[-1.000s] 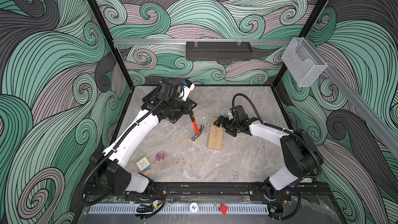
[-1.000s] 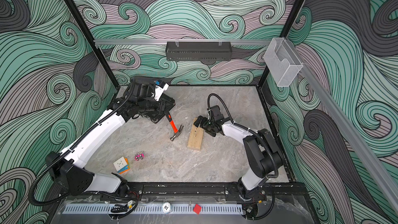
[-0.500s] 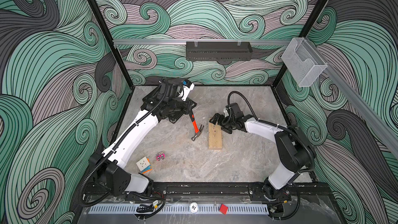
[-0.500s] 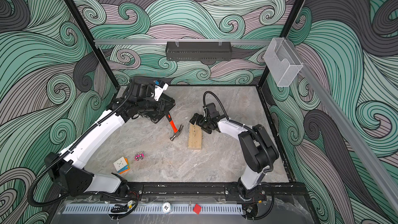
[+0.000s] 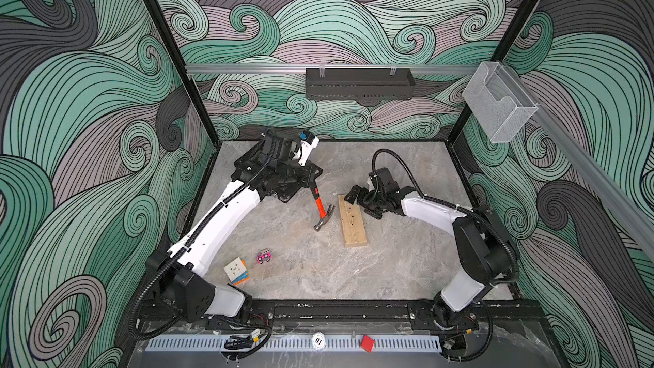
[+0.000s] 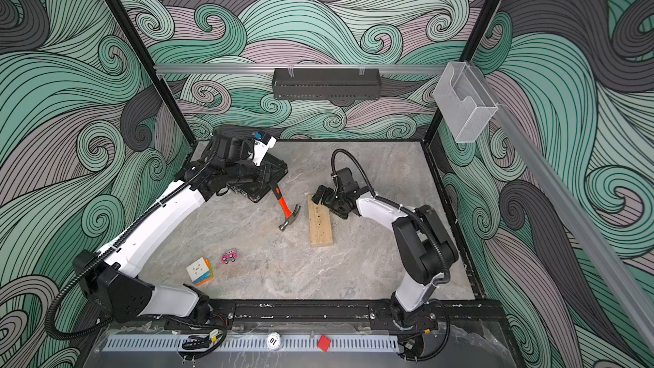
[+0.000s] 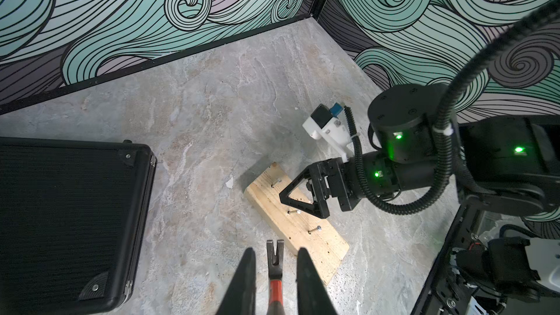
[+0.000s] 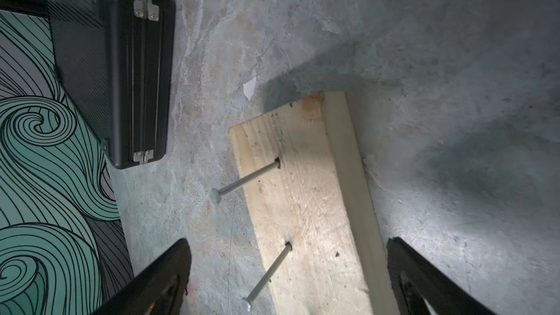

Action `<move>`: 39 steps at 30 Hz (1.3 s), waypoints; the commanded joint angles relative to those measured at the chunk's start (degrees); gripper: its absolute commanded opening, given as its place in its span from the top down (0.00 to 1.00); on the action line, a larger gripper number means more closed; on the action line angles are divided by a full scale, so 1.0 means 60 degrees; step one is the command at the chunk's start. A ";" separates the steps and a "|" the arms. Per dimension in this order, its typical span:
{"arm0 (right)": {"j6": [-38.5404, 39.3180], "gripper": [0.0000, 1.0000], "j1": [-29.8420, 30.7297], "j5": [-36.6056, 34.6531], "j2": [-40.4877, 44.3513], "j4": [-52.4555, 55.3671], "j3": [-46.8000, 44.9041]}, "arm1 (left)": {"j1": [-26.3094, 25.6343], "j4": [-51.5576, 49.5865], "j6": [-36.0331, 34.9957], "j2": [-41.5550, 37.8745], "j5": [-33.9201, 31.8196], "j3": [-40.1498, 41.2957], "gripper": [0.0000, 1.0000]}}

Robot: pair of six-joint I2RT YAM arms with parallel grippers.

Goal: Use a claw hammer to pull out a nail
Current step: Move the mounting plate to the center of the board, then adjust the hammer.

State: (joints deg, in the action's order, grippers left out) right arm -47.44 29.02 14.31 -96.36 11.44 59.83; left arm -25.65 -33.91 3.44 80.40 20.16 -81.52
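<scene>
The claw hammer (image 5: 322, 212) (image 6: 287, 211) has a grey head, an orange neck and a black handle. My left gripper (image 7: 276, 251) (image 5: 312, 187) is shut on its handle, with the head hanging low just left of the wooden block (image 5: 352, 223) (image 7: 303, 228). The claw (image 7: 275, 250) points at the block's edge, short of the nearest nail (image 7: 315, 230). Three nails stand in the block. My right gripper (image 8: 288, 242) (image 5: 361, 203) is open over the block's far end, fingers either side of the block (image 8: 312, 207), with a nail (image 8: 268, 274) between them.
A black case (image 7: 69, 219) (image 8: 115, 65) lies at the back left, partly under my left arm. A colour cube (image 5: 236, 270) and a small pink toy (image 5: 264, 257) sit at the front left. A black shelf (image 5: 359, 83) hangs on the rear wall.
My right gripper has moved left, and the block's far end has swung left with it; the gripper is still open. The left arm and hammer have not moved.
</scene>
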 commanded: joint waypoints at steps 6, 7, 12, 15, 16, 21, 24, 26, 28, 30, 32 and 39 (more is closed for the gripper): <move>0.2002 0.00 -0.0138 -0.1011 0.1653 0.0397 0.0669 | -0.0017 0.0180 -0.0032 0.0047 0.0423 -0.0855 1.00; 0.2237 0.00 -0.0149 -0.0982 0.1811 0.0333 0.0702 | -0.0029 0.0203 -0.0032 0.0073 0.0435 -0.0878 1.00; 0.3517 0.00 -0.0158 0.0157 0.2535 -0.0335 0.0858 | -0.0027 0.0043 -0.0116 0.0106 0.0569 -0.1240 1.00; 0.3840 0.00 -0.0105 0.0944 0.2790 -0.0540 0.1056 | -0.0024 -0.0292 0.0152 0.0106 -0.0022 -0.1615 1.00; 0.3862 0.00 -0.0056 0.1087 0.2863 -0.0588 0.1096 | -0.0029 -0.0475 0.0336 0.0381 -0.0239 -0.1776 1.00; 0.3788 0.00 0.0702 0.0981 0.3106 -0.1699 0.0750 | -0.0068 -0.1126 0.1477 0.0810 -0.1291 -0.2556 1.00; 0.3606 0.01 0.1241 0.0599 0.2948 -0.2412 0.0590 | -0.0024 -0.1407 0.2104 0.1082 -0.1634 -0.2939 1.00; 0.3591 0.02 0.1558 0.0389 0.2730 -0.2635 0.0664 | -0.0032 -0.1495 0.2526 0.1217 -0.1845 -0.3081 1.00; 0.3731 0.03 0.1925 0.0106 0.2474 -0.2753 0.0853 | -0.0031 -0.1582 0.2924 0.1328 -0.2079 -0.3199 1.00; 0.3986 0.05 0.2242 -0.0133 0.2212 -0.2717 0.1095 | -0.0031 -0.1575 0.3174 0.1397 -0.2151 -0.3281 1.00; 0.4096 0.07 0.2449 -0.0354 0.1958 -0.2589 0.1340 | -0.0032 -0.1603 0.3273 0.1477 -0.2091 -0.3397 1.00; 0.5005 0.05 0.2417 -0.0195 0.1950 -0.2043 0.1672 | -0.0017 -0.1596 0.1562 0.1370 -0.0792 -0.3568 1.00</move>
State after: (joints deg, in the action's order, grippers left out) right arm -21.65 43.97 13.50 -86.13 -2.02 67.22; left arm -25.65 -44.25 17.34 90.02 10.33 -98.76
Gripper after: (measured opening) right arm 0.950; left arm 0.206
